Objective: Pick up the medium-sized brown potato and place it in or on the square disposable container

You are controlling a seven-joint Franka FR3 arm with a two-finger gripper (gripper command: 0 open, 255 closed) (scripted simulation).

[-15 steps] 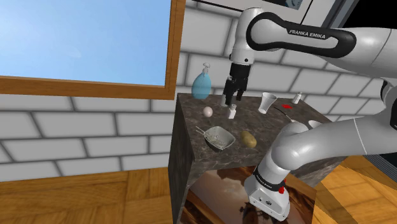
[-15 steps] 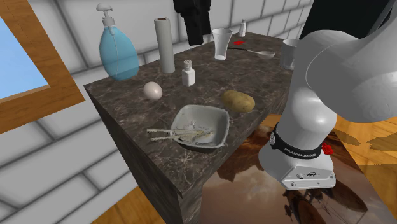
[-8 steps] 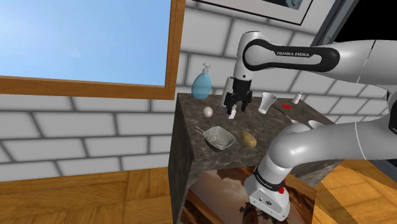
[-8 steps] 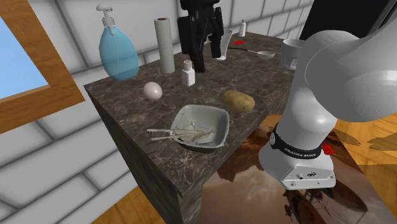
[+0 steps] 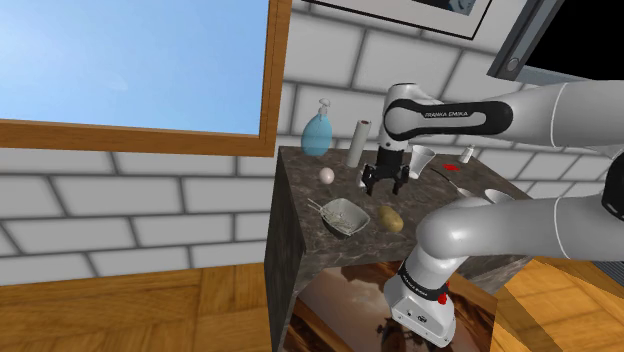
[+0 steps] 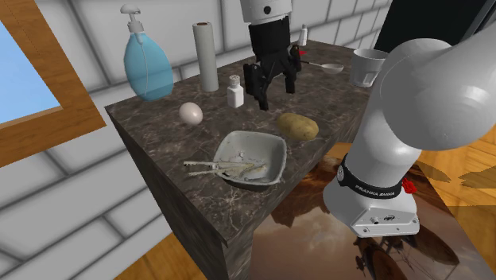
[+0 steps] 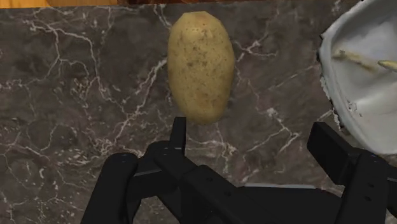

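Along the back edge of the marble counter (image 6: 151, 119), reading the second exterior view left to right, stand a blue soap dispenser (image 6: 148, 68) and a white paper roll (image 6: 206, 56); forward of them lie an egg (image 6: 191, 113) and a small white shaker (image 6: 235, 91); the pale square container (image 6: 226, 143), utensils lying across it, sits by the near corner; the brown potato (image 6: 298, 126) lies just beside it, close to the edge facing the stand, untouched. Over the last second the gripper (image 6: 276, 89) has dropped from high over the back edge and come forward; it now hangs low just behind the potato, fingers spread and empty; judging by the wrist view, the potato sits ahead of one finger rather than between both, so a small sideways shift and the final descent remain. "FRANKA EMIKA" reads on the arm (image 5: 450, 115).
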